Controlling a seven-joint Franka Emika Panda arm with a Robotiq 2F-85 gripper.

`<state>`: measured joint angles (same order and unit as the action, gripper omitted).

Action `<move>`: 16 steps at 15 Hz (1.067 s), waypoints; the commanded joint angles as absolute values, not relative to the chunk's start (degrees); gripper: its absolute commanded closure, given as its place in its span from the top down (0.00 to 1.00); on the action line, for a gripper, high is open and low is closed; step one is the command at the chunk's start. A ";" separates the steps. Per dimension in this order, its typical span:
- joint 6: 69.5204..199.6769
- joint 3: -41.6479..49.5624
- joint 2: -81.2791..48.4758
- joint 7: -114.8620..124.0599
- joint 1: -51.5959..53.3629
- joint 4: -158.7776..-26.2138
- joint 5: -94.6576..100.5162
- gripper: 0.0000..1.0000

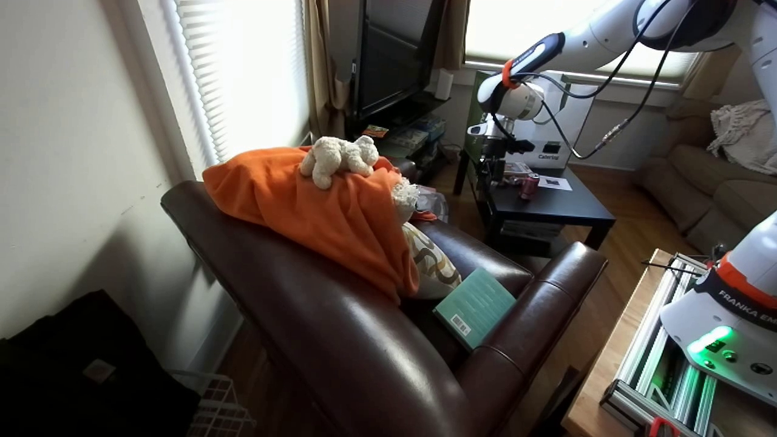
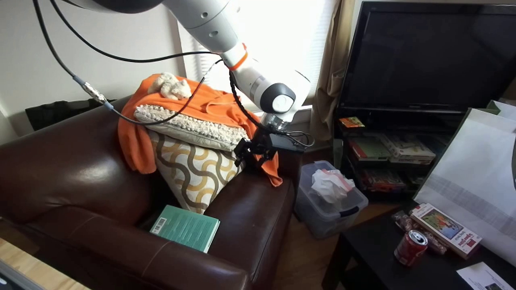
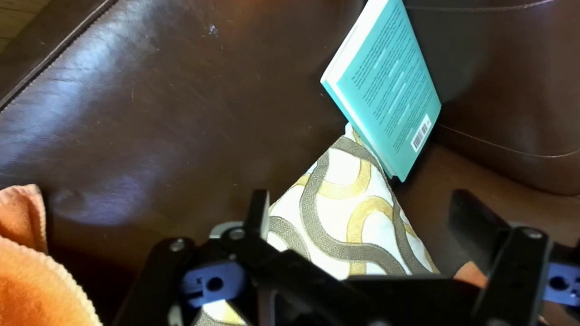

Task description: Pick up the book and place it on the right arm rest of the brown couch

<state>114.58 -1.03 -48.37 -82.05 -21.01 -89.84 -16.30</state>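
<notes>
We see the thin rectangular book with teal-green cover (image 3: pixel 385 86) lying tilted on the seat (image 2: pixel 250 217) of the glossy dark brown leather couch (image 2: pixel 68 169), between the white fabric cushion with wavy bands (image 3: pixel 344 222) and the padded, rounded right arm rest (image 2: pixel 121 245). The black jointed gripper (image 3: pixel 364 213) has its fingers (image 3: pixel 476 222) wide apart and holds nothing.

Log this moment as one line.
black two-finger gripper: open, empty; teal-green rectangular book: on bulky brown leather couch; placement: not done
</notes>
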 commanded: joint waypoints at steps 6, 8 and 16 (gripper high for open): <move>97.35 -5.77 -67.70 -88.34 -21.40 -70.16 -15.86 1.00; 92.09 -6.59 -73.21 -88.65 -21.18 -65.25 -16.12 1.00; 91.37 -5.80 -88.13 -70.63 -19.39 -49.40 -18.04 1.00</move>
<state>90.92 -6.08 -82.82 -77.77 -19.86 -57.50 -16.98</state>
